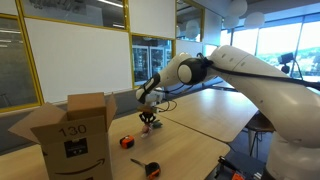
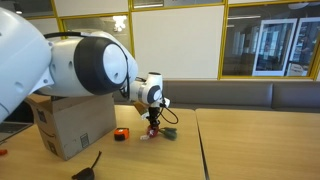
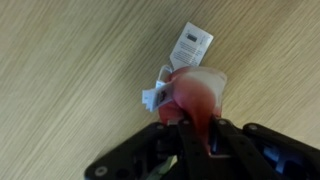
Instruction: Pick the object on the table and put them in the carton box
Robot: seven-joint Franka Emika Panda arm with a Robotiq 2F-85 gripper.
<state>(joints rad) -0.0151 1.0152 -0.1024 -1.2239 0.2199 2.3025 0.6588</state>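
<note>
My gripper (image 3: 195, 138) is shut on a small reddish item (image 3: 196, 92) with white tags (image 3: 190, 43), right at the wooden tabletop. In both exterior views the gripper (image 1: 148, 123) (image 2: 153, 129) points straight down at the table, to the right of the carton box (image 1: 75, 130) (image 2: 62, 125). The box is brown, stands with its flaps open and has "130" written on its front. A tiny orange-and-black block (image 1: 127, 142) (image 2: 120, 133) lies between the box and the gripper. A black item with an orange tip (image 1: 149, 167) (image 2: 88, 170) lies nearer the table's front edge.
The table (image 1: 200, 115) is made of light wood panels with a seam to the right of the gripper (image 2: 196, 140). Glass walls and whiteboards stand behind it. The arm's bulky white links (image 2: 90, 65) fill much of an exterior view.
</note>
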